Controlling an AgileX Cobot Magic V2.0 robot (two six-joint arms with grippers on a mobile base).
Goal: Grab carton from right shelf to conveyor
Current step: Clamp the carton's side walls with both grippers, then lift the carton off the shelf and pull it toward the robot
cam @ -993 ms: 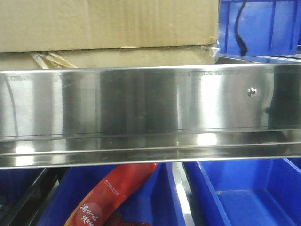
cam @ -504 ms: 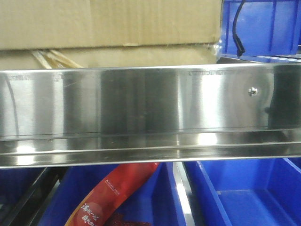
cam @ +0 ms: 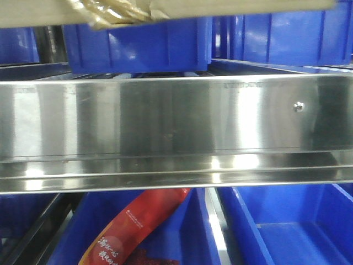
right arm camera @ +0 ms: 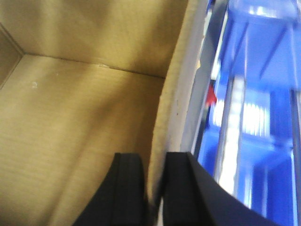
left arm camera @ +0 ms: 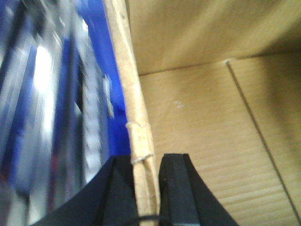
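Observation:
The carton (cam: 182,5) shows only as its brown bottom edge along the top of the front view, lifted above the right shelf's shiny steel rail (cam: 165,118); torn tape (cam: 107,14) hangs from it. In the left wrist view my left gripper (left arm camera: 145,162) is shut on the carton's left wall (left arm camera: 136,117), with the open inside of the carton (left arm camera: 211,141) to the right. In the right wrist view my right gripper (right arm camera: 156,162) is shut on the carton's right wall (right arm camera: 171,94), the carton's inside (right arm camera: 70,132) lying to the left. The conveyor is out of view.
Blue plastic bins (cam: 138,47) stand at the back of the shelf level behind where the carton sat. Below the rail are more blue bins (cam: 287,226), one holding a red packet (cam: 132,232). A small screw head (cam: 298,106) marks the rail's right part.
The carton has risen from the shelf: it filled the upper front view before, and now only its bottom edge shows at the top, uncovering the blue bins behind.

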